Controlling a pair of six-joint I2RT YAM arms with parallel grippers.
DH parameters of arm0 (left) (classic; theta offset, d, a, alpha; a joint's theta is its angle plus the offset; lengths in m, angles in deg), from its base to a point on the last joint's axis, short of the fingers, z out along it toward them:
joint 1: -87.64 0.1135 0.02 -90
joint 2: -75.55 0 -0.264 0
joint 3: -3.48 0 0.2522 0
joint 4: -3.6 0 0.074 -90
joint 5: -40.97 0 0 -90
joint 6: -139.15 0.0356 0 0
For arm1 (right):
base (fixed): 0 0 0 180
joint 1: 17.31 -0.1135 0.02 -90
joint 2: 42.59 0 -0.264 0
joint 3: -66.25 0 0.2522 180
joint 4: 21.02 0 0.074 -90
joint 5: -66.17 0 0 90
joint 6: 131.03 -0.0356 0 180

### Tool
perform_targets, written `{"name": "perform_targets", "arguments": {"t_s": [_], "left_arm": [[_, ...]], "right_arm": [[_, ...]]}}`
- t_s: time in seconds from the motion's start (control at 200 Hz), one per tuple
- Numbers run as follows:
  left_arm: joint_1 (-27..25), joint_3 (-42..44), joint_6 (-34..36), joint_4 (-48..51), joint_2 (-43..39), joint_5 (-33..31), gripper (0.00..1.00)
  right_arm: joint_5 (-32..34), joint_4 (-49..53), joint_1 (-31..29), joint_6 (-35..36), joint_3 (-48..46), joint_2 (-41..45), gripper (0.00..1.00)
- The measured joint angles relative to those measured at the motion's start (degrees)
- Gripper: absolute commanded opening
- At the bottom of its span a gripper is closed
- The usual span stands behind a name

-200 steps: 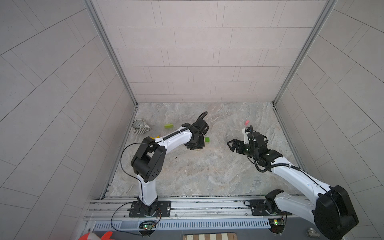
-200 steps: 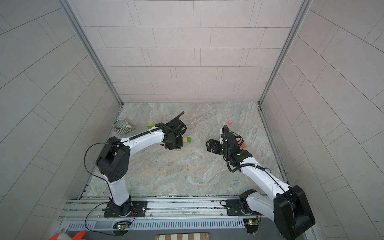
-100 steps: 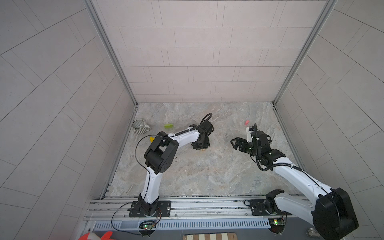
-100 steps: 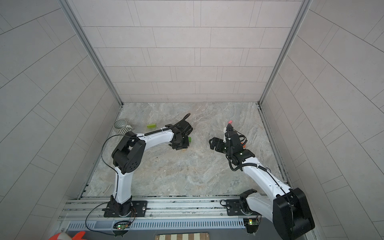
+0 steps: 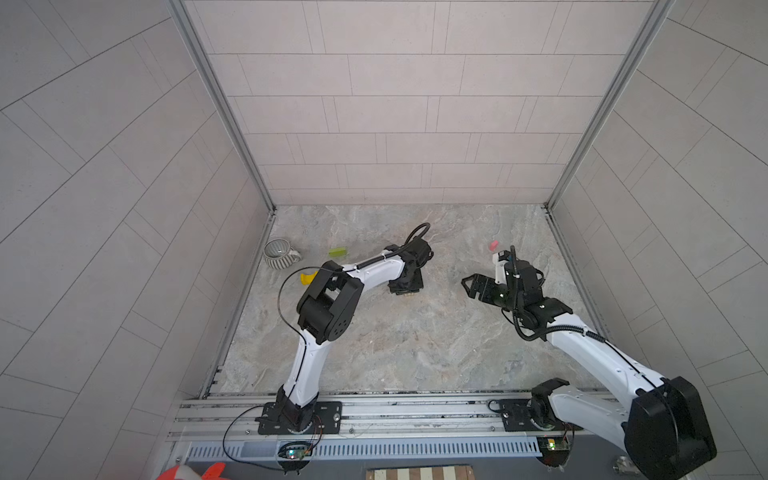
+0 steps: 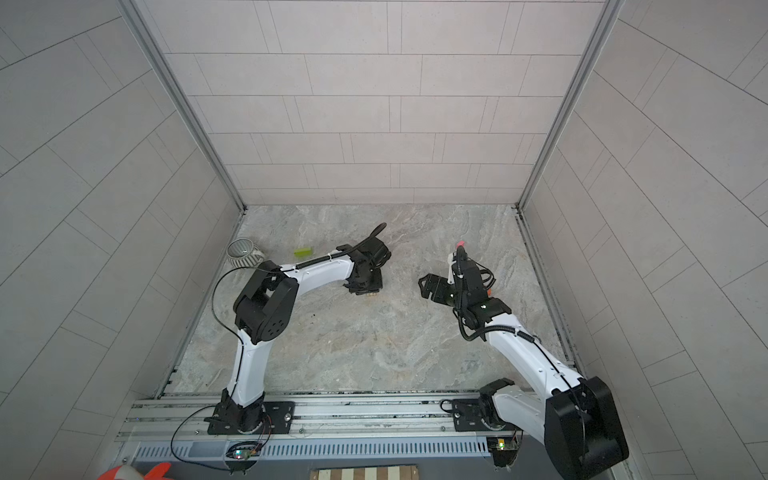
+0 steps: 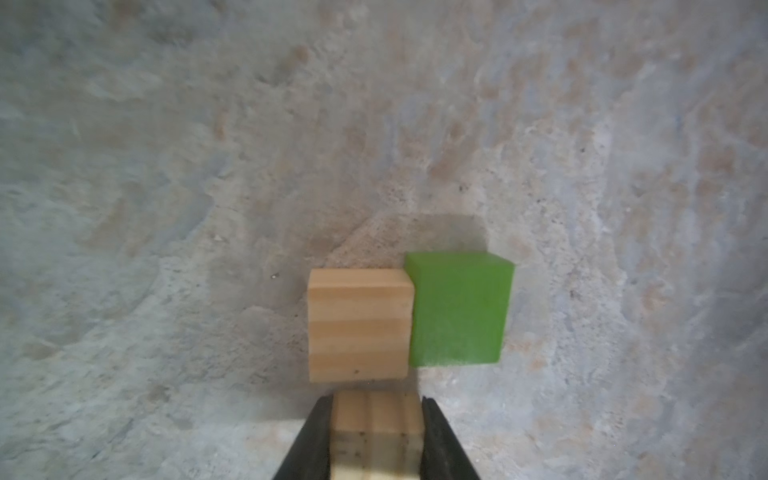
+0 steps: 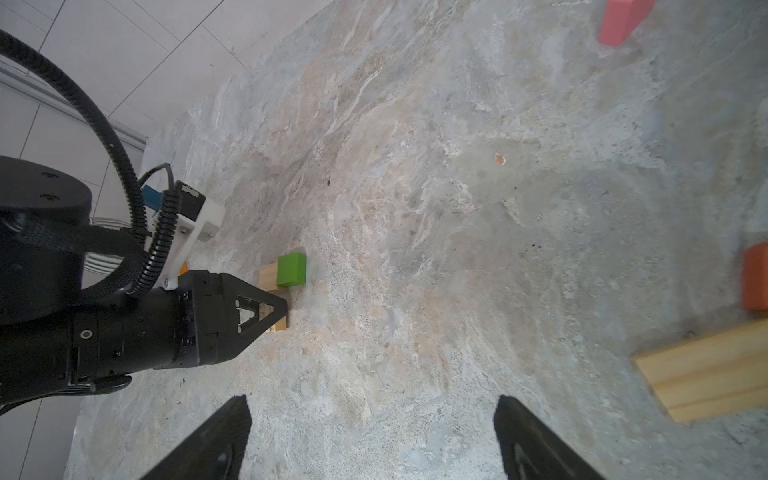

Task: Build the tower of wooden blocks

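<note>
My left gripper is shut on a plain tan block, held low over the marble floor. Just ahead of it a tan cube and a green cube sit side by side, touching. The right wrist view shows the same group: green cube, tan cube, held tan block. In both top views the left gripper covers these cubes. My right gripper is open and empty over bare floor right of centre.
A pink-red block, an orange block and a long tan block lie near the right arm. At the back left sit a flat green block, a yellow arch and a grey ribbed mug.
My left gripper has moved right with the tan block and now covers the green cube in the top views; its elbow has swung inward. The right gripper has drifted slightly right, still open.
</note>
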Motion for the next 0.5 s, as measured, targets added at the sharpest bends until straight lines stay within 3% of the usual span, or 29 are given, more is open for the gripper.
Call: {"name": "perform_targets", "arguments": {"t_s": [0.165, 0.5], "left_arm": [[0.0, 0.0, 0.2, 1.4, 0.0, -1.6, 0.12], [0.0, -1.9, 0.8, 3.6, 1.0, -2.1, 0.25]], "right_arm": [[-0.4, 0.0, 0.0, 0.3, 0.7, 0.0, 0.94], [-0.9, 0.0, 0.2, 0.3, 0.9, 0.0, 0.94]]}}
